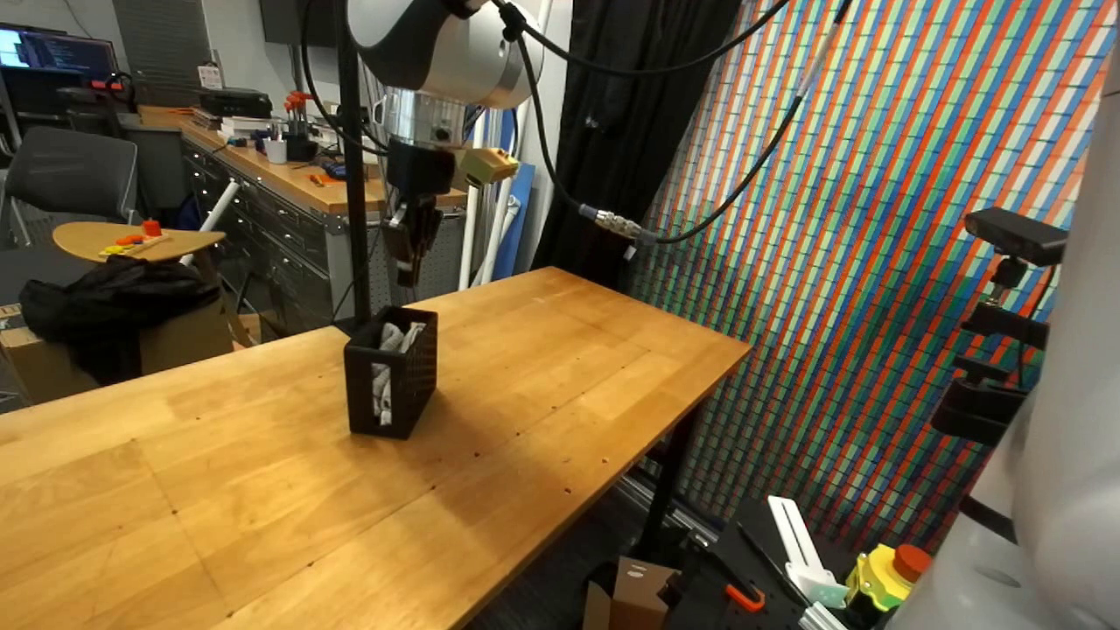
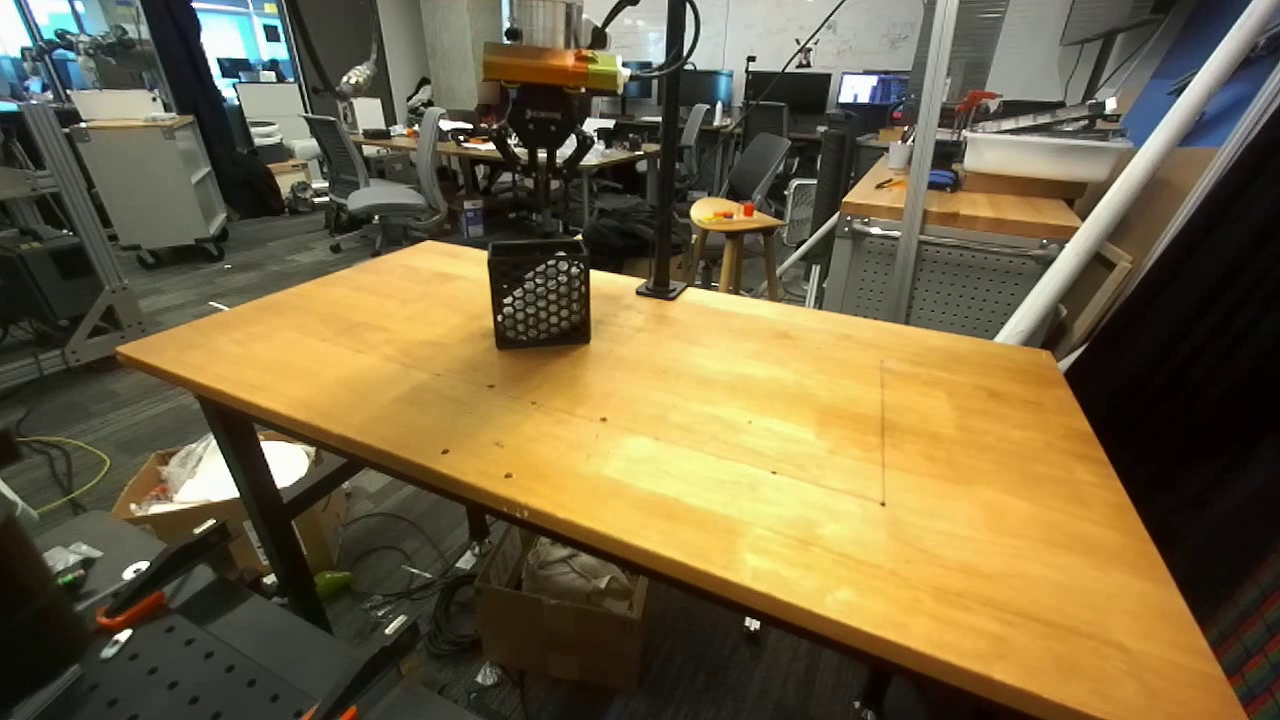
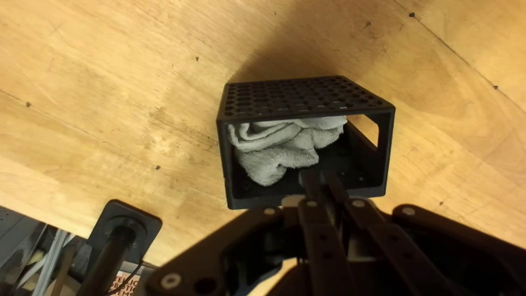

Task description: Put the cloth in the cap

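The black pincer [image 3: 320, 177], all but closed and seemingly empty, hangs above the black honeycomb-walled box [image 3: 304, 96] toward the far side of the wooden worktop [image 1: 569, 376], where a low sideways swing might topple it and spill the crumpled grey cloth [image 3: 279, 152] inside.

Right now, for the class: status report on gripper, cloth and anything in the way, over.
Gripper shut, empty, above the black holder. Cloth bunched inside. Nothing seen between gripper and cloth; black post nearby, possible snag.

We see a pale-grey cloth [image 3: 283, 150], a black, honeycomb-patterned box [image 2: 542, 300], a golden-brown table [image 2: 800, 420] and a wall [image 1: 875, 219] striped orange, blue, green.
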You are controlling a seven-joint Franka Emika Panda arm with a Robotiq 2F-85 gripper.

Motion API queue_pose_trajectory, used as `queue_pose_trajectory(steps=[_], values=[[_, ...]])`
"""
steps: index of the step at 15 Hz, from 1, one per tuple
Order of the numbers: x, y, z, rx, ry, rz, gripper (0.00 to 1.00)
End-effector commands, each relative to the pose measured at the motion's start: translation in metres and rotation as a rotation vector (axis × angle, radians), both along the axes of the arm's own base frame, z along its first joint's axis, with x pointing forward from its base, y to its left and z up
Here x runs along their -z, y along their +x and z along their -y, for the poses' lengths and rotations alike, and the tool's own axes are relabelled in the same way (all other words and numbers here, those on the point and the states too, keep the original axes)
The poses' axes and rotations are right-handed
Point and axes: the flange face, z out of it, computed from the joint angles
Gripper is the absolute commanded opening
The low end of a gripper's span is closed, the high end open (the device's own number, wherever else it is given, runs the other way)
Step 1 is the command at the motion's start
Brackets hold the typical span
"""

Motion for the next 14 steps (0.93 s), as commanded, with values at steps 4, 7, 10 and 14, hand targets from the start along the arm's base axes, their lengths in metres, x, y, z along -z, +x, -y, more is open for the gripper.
queue_pose_trajectory(steps=[4,7,10,14], values=[[-0.016,-0.01,0.003,0.033,-0.009,0.014,0.24],[-0.018,-0.014,0.002,0.039,-0.01,0.015,0.37],[-0.017,-0.015,0.002,0.041,-0.01,0.011,0.37],[-0.017,-0.015,0.002,0.043,-0.01,0.011,0.37]])
